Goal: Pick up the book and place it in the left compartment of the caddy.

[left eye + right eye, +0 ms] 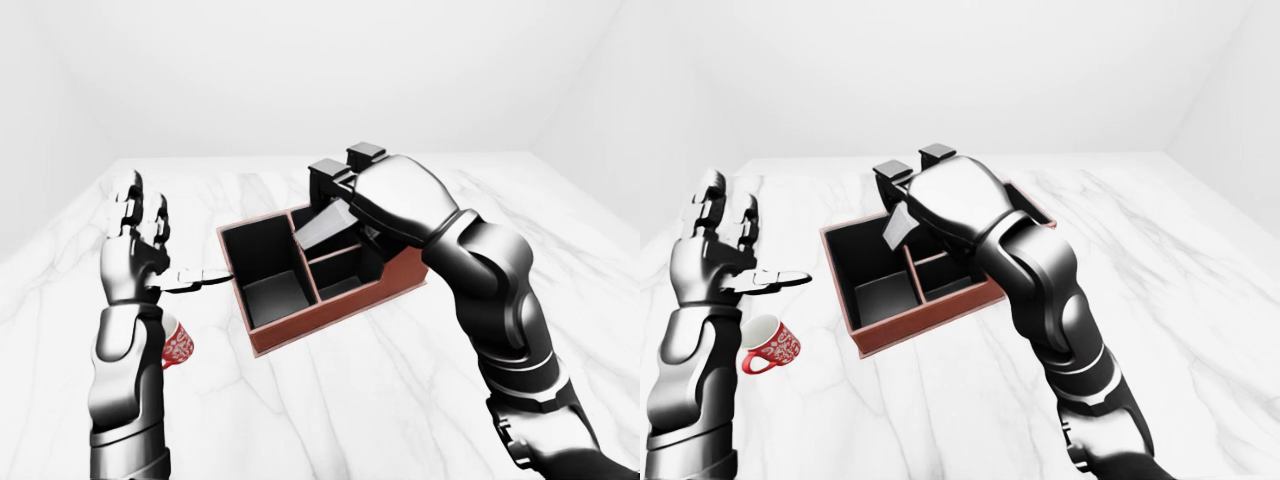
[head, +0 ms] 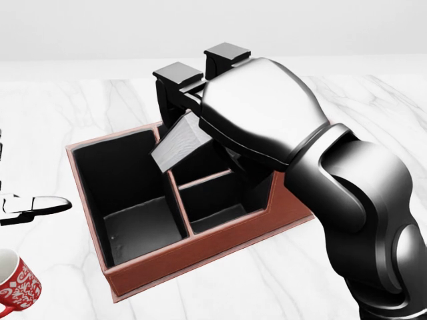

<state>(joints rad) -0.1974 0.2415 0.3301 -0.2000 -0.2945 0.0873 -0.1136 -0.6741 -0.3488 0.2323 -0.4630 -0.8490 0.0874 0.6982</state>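
Fingers (image 2: 179, 75) of the right hand (image 2: 250, 110) clamp the thin, stiff-looking grey book (image 2: 181, 142) by one edge, tilted above the caddy (image 2: 200, 250), probably light and slippery.

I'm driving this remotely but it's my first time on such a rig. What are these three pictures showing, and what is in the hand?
All three come from cameras on a simulated humanoid's head, looking out over its arms. The right hand holds a grey book, tilted, over the red-brown caddy, about at the divider beside its left compartment. The left hand is open and empty, left of the caddy. A red patterned mug stands on the white marble table.
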